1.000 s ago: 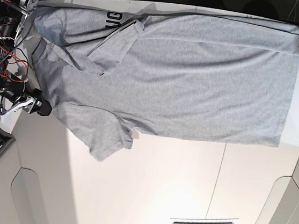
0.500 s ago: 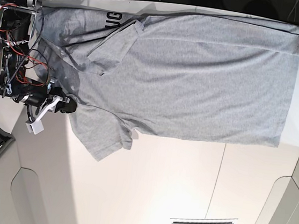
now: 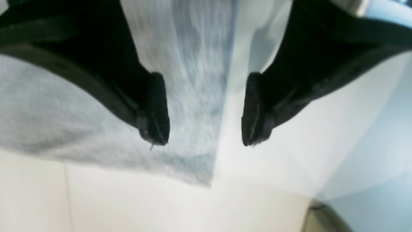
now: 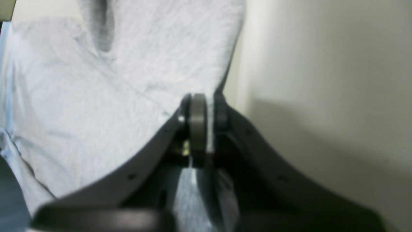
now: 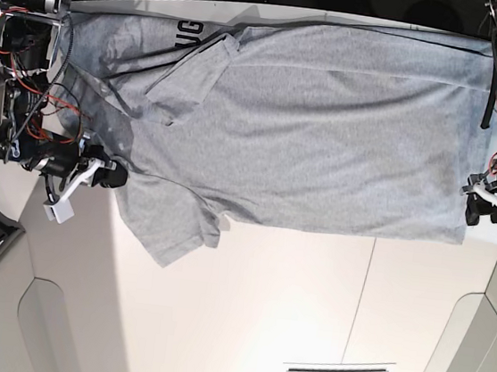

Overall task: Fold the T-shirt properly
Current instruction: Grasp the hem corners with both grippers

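White and glossy, the surface (image 5: 243, 311) carries the T-shirt (image 5: 309, 130) spread nearly flat between the two grippers. It is heather grey, plain on the side facing up, with soft ripples across the body. One short sleeve sticks out toward the near edge, just beside the right gripper (image 5: 113, 176); the other is folded over onto the chest, and beside that fold a turned-back strip shows a few bold black block letters. The right gripper is clamped shut on the shirt's edge beside the near sleeve, with cloth pinched between its pads (image 4: 198, 124). The left gripper (image 5: 473, 210) hangs at the hem corner with its jaws wide apart, holding nothing. In the left wrist view, the hem's straight edge and its corner lie directly beneath the gap between its fingers (image 3: 154, 109).
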Motion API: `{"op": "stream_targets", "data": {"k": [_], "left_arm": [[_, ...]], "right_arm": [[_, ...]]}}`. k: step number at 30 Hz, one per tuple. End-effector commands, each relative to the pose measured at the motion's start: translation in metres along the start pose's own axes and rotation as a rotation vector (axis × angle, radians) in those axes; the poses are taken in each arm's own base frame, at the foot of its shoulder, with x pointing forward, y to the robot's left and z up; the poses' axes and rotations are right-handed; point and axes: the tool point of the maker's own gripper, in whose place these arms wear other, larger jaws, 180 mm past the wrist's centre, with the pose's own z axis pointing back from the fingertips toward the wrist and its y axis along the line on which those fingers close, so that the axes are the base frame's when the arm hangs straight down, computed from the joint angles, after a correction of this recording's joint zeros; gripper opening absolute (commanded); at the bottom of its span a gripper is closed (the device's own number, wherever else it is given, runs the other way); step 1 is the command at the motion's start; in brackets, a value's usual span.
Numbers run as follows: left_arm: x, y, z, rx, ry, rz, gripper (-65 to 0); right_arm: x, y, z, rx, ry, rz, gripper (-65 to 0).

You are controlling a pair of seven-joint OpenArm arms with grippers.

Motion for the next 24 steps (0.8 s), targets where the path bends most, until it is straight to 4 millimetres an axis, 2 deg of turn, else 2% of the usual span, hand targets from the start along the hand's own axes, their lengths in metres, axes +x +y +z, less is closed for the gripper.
{"op": "stream_targets", "data": {"k": [1, 6, 8, 11, 16, 20, 21, 24], "left_arm": [[0.032, 0.012, -0.005, 0.024, -0.068, 0.007, -26.3], [0.051, 0.043, -0.038, 0.061, -0.029, 0.144, -26.3], [0.055, 0.046, -0.046, 0.028, -0.019, 0.209, -26.3], [0.046, 0.039, -0.056, -0.030, 0.013, 0.289, -26.3], [0.012, 0.013, -0.067, -0.091, 0.084, 0.348, -26.3], [0.006, -0.001, -0.071, -0.120, 0.094, 0.345, -26.4], [0.006, -0.001, -0.071, -0.120, 0.093, 0.345, -27.2], [0.007, 0.001, -0.070, -0.122, 0.097, 0.339, -36.4]], "right_arm": [[-0.013, -0.014, 0.005, -0.066, 0.084, 0.021, -65.0], [-0.013, -0.014, 0.005, -0.066, 0.084, 0.021, -65.0], [-0.012, -0.014, 0.005, -0.065, 0.083, 0.021, -65.0], [-0.012, -0.014, 0.005, -0.065, 0.083, 0.021, -65.0], [-0.012, -0.013, 0.005, -0.064, 0.082, 0.020, -65.0], [-0.012, -0.013, 0.004, -0.063, 0.082, 0.019, -65.0], [-0.012, -0.013, 0.004, -0.063, 0.082, 0.019, -65.0], [-0.012, -0.013, 0.004, -0.064, 0.082, 0.019, -65.0]]}}
